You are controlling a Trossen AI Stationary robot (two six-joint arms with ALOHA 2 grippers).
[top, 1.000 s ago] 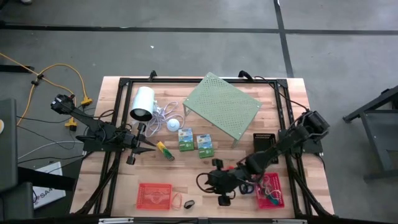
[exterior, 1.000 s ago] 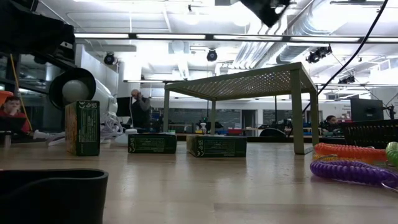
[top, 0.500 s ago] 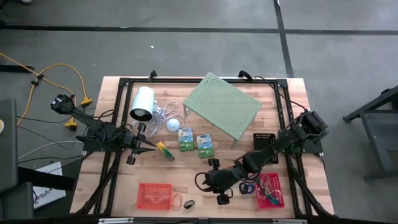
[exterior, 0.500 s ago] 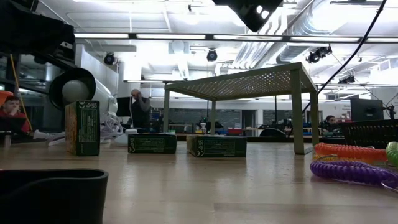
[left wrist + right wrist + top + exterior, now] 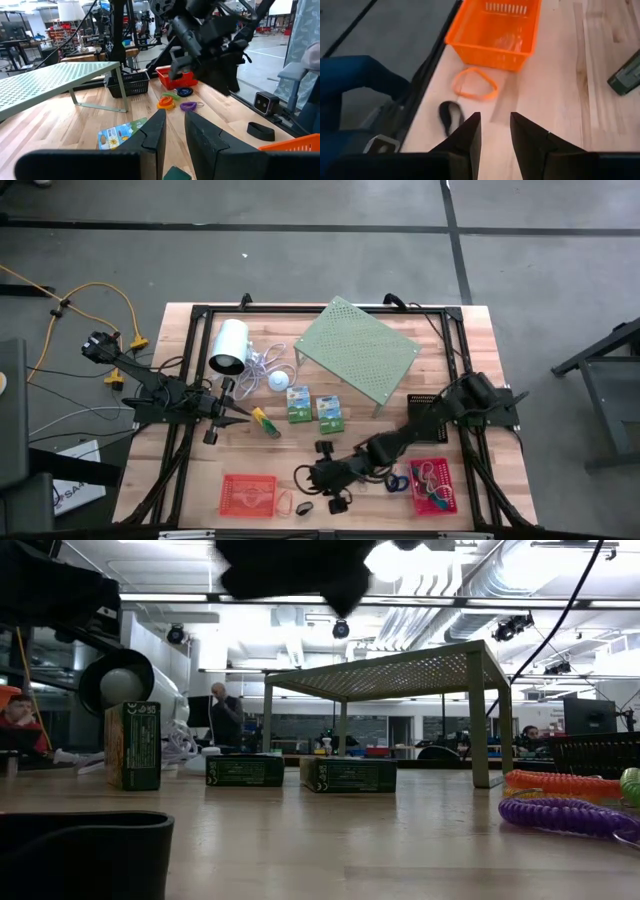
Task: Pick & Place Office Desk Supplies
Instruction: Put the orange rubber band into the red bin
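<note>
My right gripper point(image 5: 306, 480) point(image 5: 495, 129) hangs open above the near middle of the table, touching nothing. Just beyond its fingertips a tan rubber-band loop point(image 5: 475, 84) and a dark loop point(image 5: 451, 116) lie flat on the wood, next to the red mesh basket point(image 5: 248, 493) point(image 5: 492, 30). My left gripper point(image 5: 246, 419) point(image 5: 175, 127) waits level at the table's left with a narrow gap between its fingers. The yellow-green box stands on edge just in front of it. Two green-white boxes point(image 5: 298, 405) point(image 5: 330, 412) rest flat in the middle.
A pale green perforated shelf point(image 5: 357, 352) stands at the back, with a white cylinder point(image 5: 230, 347) and its cord to its left. The black basket point(image 5: 425, 405) and the pink basket point(image 5: 435, 486) sit at the right. Coloured coils point(image 5: 172, 100) lie beside the pink basket.
My right gripper has gone toward the table's left and near edges and come lower, nearing the rubber-band loops beside the red basket. It now shows as a dark blur at the top of the low view. Its fingers have stayed open.
</note>
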